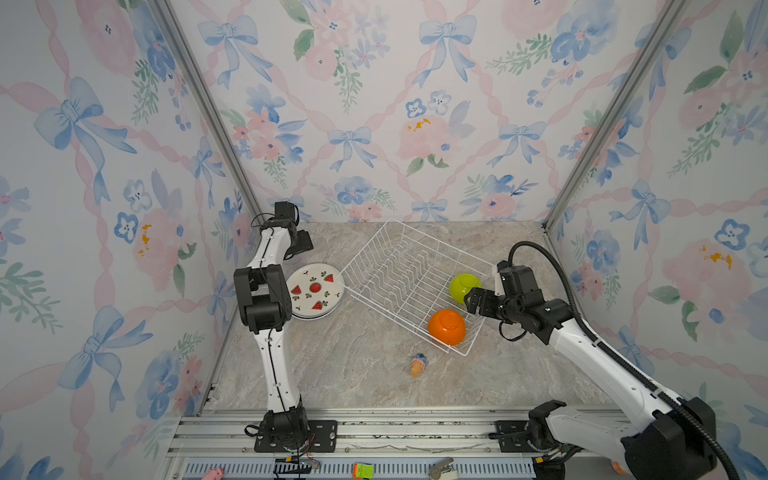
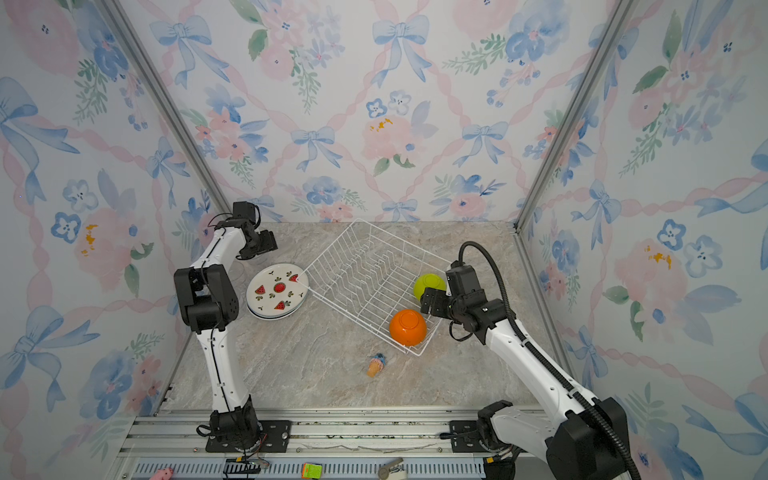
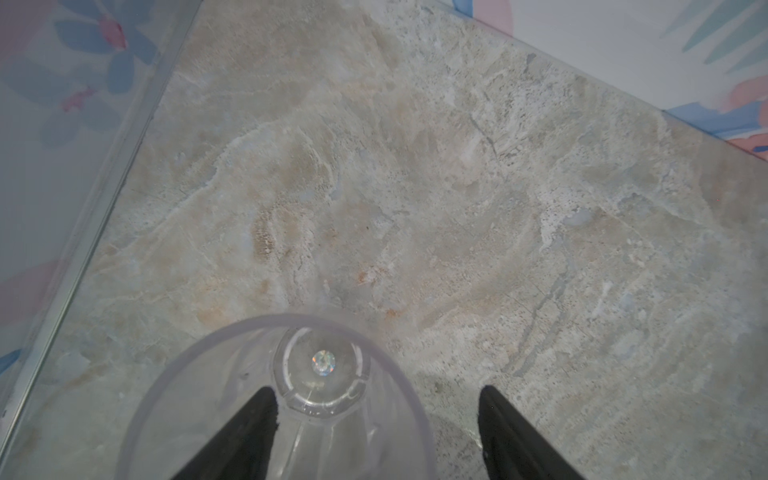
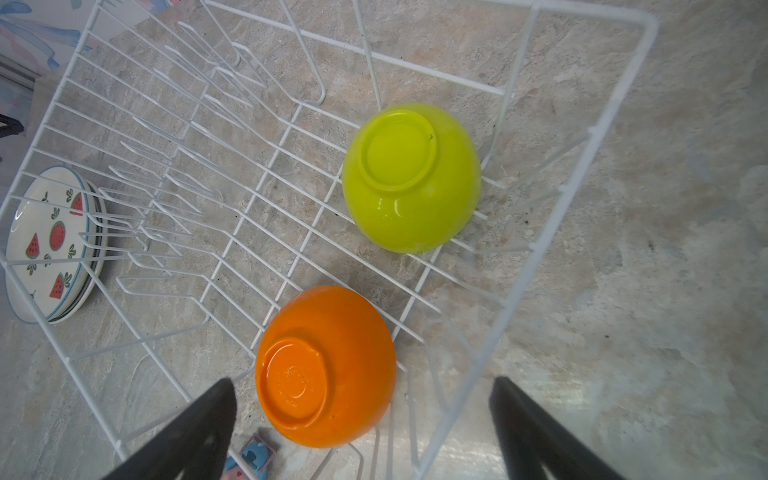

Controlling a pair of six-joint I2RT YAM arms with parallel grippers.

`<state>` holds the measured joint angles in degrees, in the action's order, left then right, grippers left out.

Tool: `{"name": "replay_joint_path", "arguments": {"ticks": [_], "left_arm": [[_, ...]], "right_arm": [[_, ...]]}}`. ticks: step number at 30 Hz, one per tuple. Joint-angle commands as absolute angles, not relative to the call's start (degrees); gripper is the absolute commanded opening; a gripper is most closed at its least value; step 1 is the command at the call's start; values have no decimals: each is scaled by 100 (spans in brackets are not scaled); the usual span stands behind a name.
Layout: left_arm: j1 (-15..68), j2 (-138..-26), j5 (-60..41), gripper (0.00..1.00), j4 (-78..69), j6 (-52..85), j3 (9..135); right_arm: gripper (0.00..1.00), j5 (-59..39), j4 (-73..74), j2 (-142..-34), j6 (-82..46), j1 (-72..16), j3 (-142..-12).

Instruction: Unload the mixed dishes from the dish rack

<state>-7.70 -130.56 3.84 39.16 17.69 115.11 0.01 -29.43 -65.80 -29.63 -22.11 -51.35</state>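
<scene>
Fingers (image 3: 511, 432) of the left gripper (image 3: 376, 390) stand apart, as do those of the right gripper (image 4: 362, 381), which are spread wide, hold nothing and hang over the rack's right-end rim. We note the marble-pattern tabletop (image 1: 353, 365) carrying everything. On it sits the large rectangular white wire dish rack (image 1: 395, 274), set at an angle. A stack of round white watermelon-print plates (image 1: 314, 291) lies outside the rack, just beside its left corner. Inside the rack, the orange plastic bowl (image 1: 446, 327) and the lime-green plastic bowl (image 1: 464, 286) sit base-up near its right end. The small clear glass (image 3: 320, 365) stands upright on the tabletop near the left wall; one left finger is inside it and the other outside, with the wall not pinched. A small orange-and-blue toy (image 1: 419, 364) lies in front of the rack.
</scene>
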Motion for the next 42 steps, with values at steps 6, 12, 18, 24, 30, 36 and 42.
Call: {"name": "replay_joint_path", "arguments": {"ticks": [6,12,18,24,30,36,42], "left_arm": [[-766,-12731,81,95,4052,1787,11813],[-680,-12242,-25,98,4051,1974,11627],[-121,-11415,424,98,4052,1872,11260],[654,-10458,623,98,4031,2056,10811],[1682,-9818,809,98,4005,2377,10149],[2555,-9825,754,98,4000,2526,9949],[2995,-10081,631,98,3854,2628,10046]], "right_arm": [[97,82,-3162,-6419,-3048,-2160,-5366],[97,540,-3490,-6145,-2874,-2154,-5483],[97,789,-3895,-5896,-2774,-2072,-5503],[97,434,-3831,-5934,-2736,-1768,-5269],[98,-176,-3493,-6383,-2850,-1618,-5246],[87,-367,-3231,-6932,-3146,-1635,-5310],[71,129,-3145,-7242,-3459,-1743,-5188]]}}
